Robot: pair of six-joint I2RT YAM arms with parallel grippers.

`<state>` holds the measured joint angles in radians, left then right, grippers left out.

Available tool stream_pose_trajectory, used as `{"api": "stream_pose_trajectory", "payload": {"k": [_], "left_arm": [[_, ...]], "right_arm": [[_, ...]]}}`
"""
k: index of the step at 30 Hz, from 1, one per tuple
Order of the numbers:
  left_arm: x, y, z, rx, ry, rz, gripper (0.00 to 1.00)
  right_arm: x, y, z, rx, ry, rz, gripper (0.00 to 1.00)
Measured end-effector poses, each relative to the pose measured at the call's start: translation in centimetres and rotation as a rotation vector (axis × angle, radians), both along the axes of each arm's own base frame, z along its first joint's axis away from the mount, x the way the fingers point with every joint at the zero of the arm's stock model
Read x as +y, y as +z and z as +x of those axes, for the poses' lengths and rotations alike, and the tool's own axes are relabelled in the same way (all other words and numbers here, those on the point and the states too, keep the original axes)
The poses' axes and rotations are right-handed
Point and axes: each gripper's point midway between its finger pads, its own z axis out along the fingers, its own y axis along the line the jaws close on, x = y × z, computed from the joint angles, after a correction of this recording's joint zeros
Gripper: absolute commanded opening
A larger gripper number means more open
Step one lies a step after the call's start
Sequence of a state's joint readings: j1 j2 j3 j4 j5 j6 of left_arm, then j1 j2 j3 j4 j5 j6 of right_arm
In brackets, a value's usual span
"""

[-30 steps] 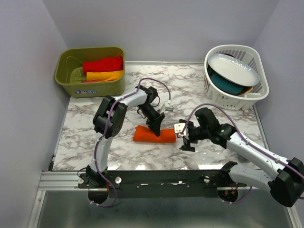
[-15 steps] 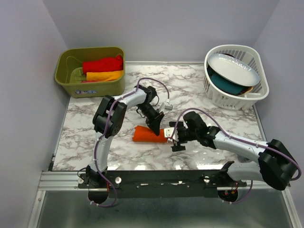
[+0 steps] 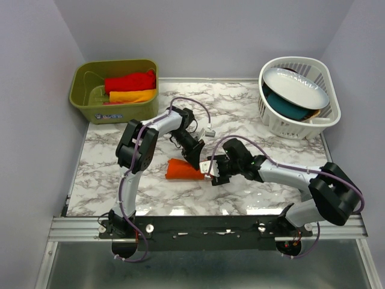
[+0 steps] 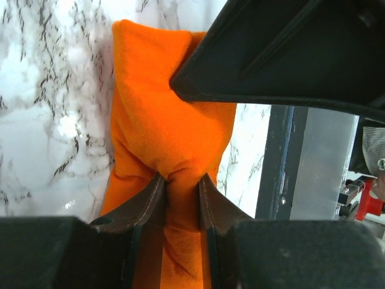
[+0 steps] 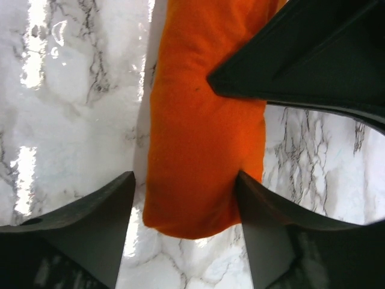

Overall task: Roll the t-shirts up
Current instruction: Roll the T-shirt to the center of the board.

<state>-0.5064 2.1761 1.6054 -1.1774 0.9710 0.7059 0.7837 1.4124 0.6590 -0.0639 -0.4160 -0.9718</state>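
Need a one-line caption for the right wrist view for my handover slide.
Right hand straddles the end of the rolled orange t-shirt on the marble table, jaws open around it.

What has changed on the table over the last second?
The right gripper swung left to the rolled orange t-shirt and now straddles its right end, jaws not yet closed on it. The left gripper stayed clamped on the roll; the green bin and white basket did not move.
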Motion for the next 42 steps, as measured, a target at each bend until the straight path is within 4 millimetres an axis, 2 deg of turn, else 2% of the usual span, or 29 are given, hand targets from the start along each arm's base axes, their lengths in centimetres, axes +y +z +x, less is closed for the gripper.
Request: {"api": "stream_pose_trajectory", "payload": {"k": [3, 9, 13, 15, 18, 22, 25, 29, 32, 34, 37, 42], "left_arm": [[0.4, -0.2, 0.1, 0.007, 0.011, 0.004, 0.42], [2.0, 0.3, 0.6, -0.039, 0.07, 0.018, 0.51], [4.4, 4.0, 2.1, -0.165, 0.197, -0.003, 0.54], [5.9, 6.7, 3.0, -0.287, 0.281, -0.032, 0.55], [7.3, 9.3, 3.3, -0.44, 0.35, -0.065, 0.58], [8.7, 10.1, 0.7, -0.652, 0.408, -0.082, 0.62], [9.3, 10.7, -0.3, -0.821, 0.437, -0.093, 0.62], [8.6, 11.5, -2.2, -1.014, 0.382, -0.145, 0.61], [7.4, 11.5, -3.7, -1.097, 0.268, -0.189, 0.61], [6.6, 10.7, -4.8, -1.129, 0.175, -0.207, 0.62], [6.0, 8.9, -6.1, -1.172, 0.045, -0.211, 0.65], [5.6, 4.7, -7.6, -1.23, -0.158, -0.183, 0.68]], "right_arm": [[0.7, 0.0, 0.9, 0.009, -0.002, -0.024, 0.59], [1.7, -0.6, 2.1, 0.047, -0.011, -0.07, 0.54], [1.9, -0.7, 2.6, 0.064, -0.017, -0.092, 0.54], [2.0, -0.8, 2.7, 0.078, -0.018, -0.106, 0.54], [2.1, -0.9, 2.8, 0.094, -0.017, -0.123, 0.54], [2.1, -1.1, 2.7, 0.119, -0.009, -0.153, 0.53], [2.2, -1.3, 2.6, 0.156, 0.002, -0.183, 0.52], [2.7, -1.4, 2.6, 0.218, 0.017, -0.219, 0.51], [3.0, -1.5, 2.4, 0.276, 0.031, -0.246, 0.5], [3.2, -1.5, 2.4, 0.316, 0.032, -0.255, 0.5], [3.2, -1.3, 2.7, 0.405, 0.016, -0.26, 0.5], [3.3, -1.4, 3.0, 0.562, -0.01, -0.25, 0.5]]}}
